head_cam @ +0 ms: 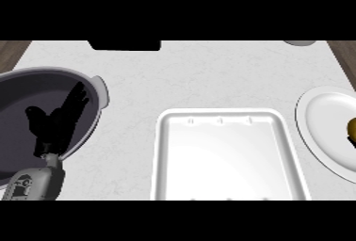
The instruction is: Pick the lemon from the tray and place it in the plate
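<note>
Yellow lemon [351, 131] sat on the round white plate [321, 123] at the white stone table's [208, 70] right edge; white rectangular tray [230, 162] centred; left robot hand [52, 128] hung fingers straight, apart, over the dark grey round pot [20, 96].

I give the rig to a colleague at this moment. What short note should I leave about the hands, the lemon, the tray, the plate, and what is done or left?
Left hand: open, fingers straight, resting at the view's left above a grey pot.
Right hand: only a dark fingertip in view, by the lemon.
Tray: middle of the counter, no lemon in it.
Lemon: on the plate at the right edge, partly cut off by the view.
Done: the lemon appears placed.
Left: probably only confirming its release, which cannot be seen.
</note>
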Action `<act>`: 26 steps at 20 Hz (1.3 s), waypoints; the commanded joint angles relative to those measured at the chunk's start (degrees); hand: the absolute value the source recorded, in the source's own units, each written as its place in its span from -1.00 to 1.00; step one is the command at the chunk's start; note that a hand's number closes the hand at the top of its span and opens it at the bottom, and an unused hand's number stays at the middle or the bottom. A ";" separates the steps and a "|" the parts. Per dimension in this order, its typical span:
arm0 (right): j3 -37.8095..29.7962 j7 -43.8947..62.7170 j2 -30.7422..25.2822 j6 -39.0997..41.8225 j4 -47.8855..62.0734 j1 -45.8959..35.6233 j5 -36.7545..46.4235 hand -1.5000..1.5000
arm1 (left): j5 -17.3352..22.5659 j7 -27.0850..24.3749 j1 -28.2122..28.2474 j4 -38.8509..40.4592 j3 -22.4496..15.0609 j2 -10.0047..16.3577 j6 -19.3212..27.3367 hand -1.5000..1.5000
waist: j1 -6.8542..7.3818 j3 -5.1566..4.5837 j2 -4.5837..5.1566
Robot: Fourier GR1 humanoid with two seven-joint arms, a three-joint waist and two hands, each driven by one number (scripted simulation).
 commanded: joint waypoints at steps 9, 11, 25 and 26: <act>-4.07 -22.96 -3.73 7.41 20.76 -10.62 -3.78 -1.00 | -0.51 0.52 4.88 -3.75 -0.48 -0.65 -0.71 0.00 | -0.37 -0.14 -0.21; -4.85 -22.94 -0.36 8.23 16.48 -11.83 -7.14 -1.00 | 0.72 -0.38 -1.25 2.98 3.16 1.41 -1.19 0.00 | -1.45 -0.24 -0.20; -14.34 -6.74 -5.15 41.39 18.65 -8.81 -32.26 -1.00 | -0.41 1.20 0.46 -0.21 1.52 0.10 -0.94 0.00 | -1.58 -0.25 -0.25; -14.31 -10.42 -7.23 44.23 21.15 -7.28 -31.32 -1.00 | -1.39 0.95 1.53 -0.74 0.84 -0.59 -0.16 0.00 | -1.29 -0.20 -0.16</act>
